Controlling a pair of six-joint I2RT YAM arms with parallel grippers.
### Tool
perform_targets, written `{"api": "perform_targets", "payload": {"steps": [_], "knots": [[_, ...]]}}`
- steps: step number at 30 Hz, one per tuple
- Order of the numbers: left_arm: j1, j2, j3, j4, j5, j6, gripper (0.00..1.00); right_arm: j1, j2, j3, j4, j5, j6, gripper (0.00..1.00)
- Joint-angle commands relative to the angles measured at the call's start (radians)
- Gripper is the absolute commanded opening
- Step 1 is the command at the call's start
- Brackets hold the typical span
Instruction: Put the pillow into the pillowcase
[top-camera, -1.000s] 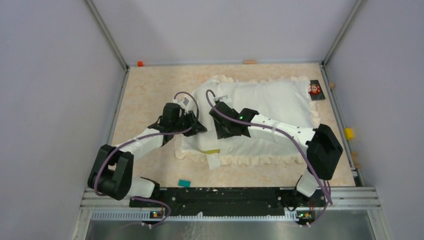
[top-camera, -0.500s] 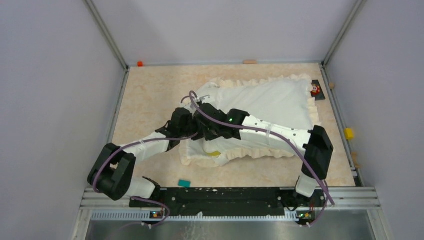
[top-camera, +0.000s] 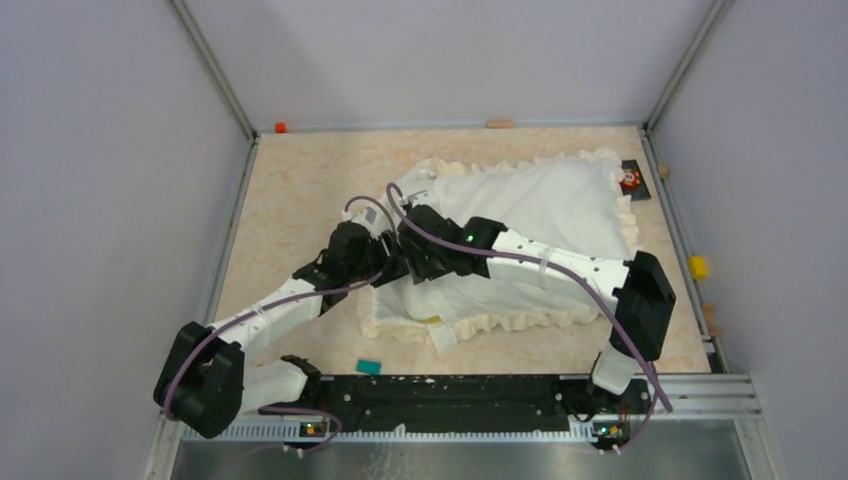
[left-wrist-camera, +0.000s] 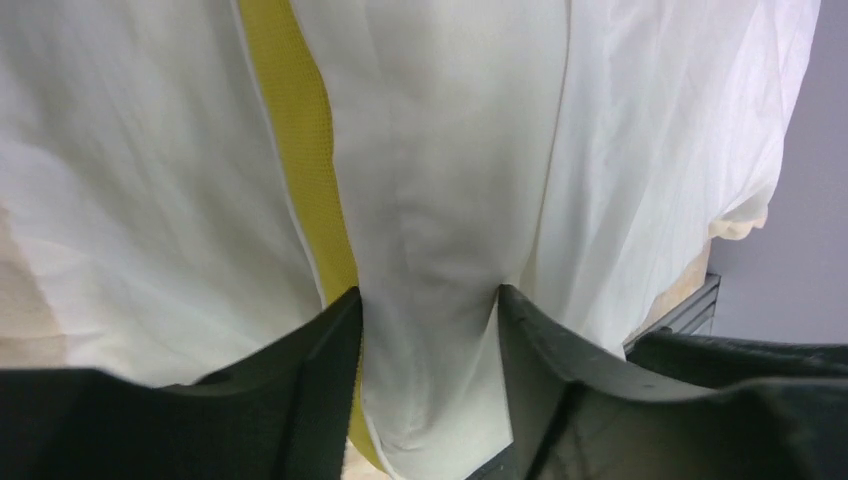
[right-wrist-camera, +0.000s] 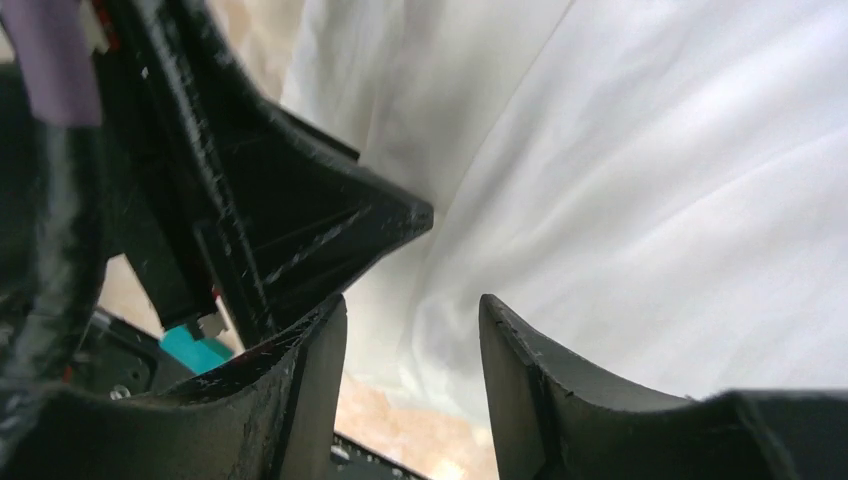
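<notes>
The frilly cream pillowcase (top-camera: 545, 205) lies across the middle and right of the table. The pillow shows only as a yellow band (top-camera: 431, 320) at the near left end, seen close up as a yellow strip (left-wrist-camera: 298, 150) in the left wrist view. Both grippers meet at that left end. My left gripper (top-camera: 388, 268) has its jaws apart, and a fold of white fabric (left-wrist-camera: 430, 230) fills the gap (left-wrist-camera: 428, 300). My right gripper (top-camera: 414, 266) is open beside the left one. White cloth (right-wrist-camera: 640, 180) lies just ahead of its fingers (right-wrist-camera: 412, 310), with bare table showing between them.
A small teal piece (top-camera: 369, 367) lies near the front rail. A red-and-black item (top-camera: 630, 180) sits at the back right corner by the frills. Metal frame posts and grey walls close in the table (top-camera: 300, 190) on three sides.
Both grippers closed on the left end of the bundle, then opened again. The left elbow has drawn back toward the near left, and the near frilled edge has bunched and shifted.
</notes>
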Motion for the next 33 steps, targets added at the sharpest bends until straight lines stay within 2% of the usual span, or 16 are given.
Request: {"api": "perform_targets", "payload": {"steps": [1, 2, 6, 10, 13, 18, 21, 26, 28, 31, 33], "knots": [[0.087, 0.001, 0.139, -0.036, -0.001, 0.057, 0.71, -0.109, -0.055, 0.114, 0.068, 0.018, -0.081, 0.52], [0.111, 0.019, 0.171, -0.041, 0.004, 0.07, 0.76, -0.131, -0.048, 0.125, 0.079, 0.023, -0.101, 0.52], [0.205, 0.132, 0.277, 0.005, 0.02, 0.091, 0.86, -0.235, 0.036, 0.219, 0.116, 0.004, -0.164, 0.52], [0.251, 0.345, 0.425, 0.076, 0.116, 0.118, 0.91, -0.29, 0.165, 0.364, 0.133, 0.013, -0.234, 0.53], [0.253, 0.5, 0.567, 0.026, 0.169, 0.129, 0.89, -0.314, 0.279, 0.495, 0.112, 0.013, -0.266, 0.54], [0.253, 0.634, 0.632, 0.06, 0.181, 0.116, 0.79, -0.337, 0.437, 0.66, 0.038, 0.032, -0.259, 0.57], [0.251, 0.684, 0.627, 0.084, 0.198, 0.098, 0.67, -0.348, 0.486, 0.666, 0.044, 0.04, -0.249, 0.6], [0.25, 0.718, 0.562, 0.169, 0.231, 0.049, 0.23, -0.369, 0.563, 0.637, 0.047, 0.077, -0.218, 0.61], [0.25, 0.723, 0.543, 0.194, 0.24, 0.038, 0.12, -0.375, 0.581, 0.625, 0.045, 0.117, -0.201, 0.6], [0.249, 0.729, 0.536, 0.198, 0.241, 0.039, 0.0, -0.379, 0.585, 0.605, 0.058, 0.147, -0.187, 0.6], [0.249, 0.73, 0.531, 0.201, 0.24, 0.04, 0.0, -0.379, 0.589, 0.605, 0.065, 0.167, -0.184, 0.6]]}}
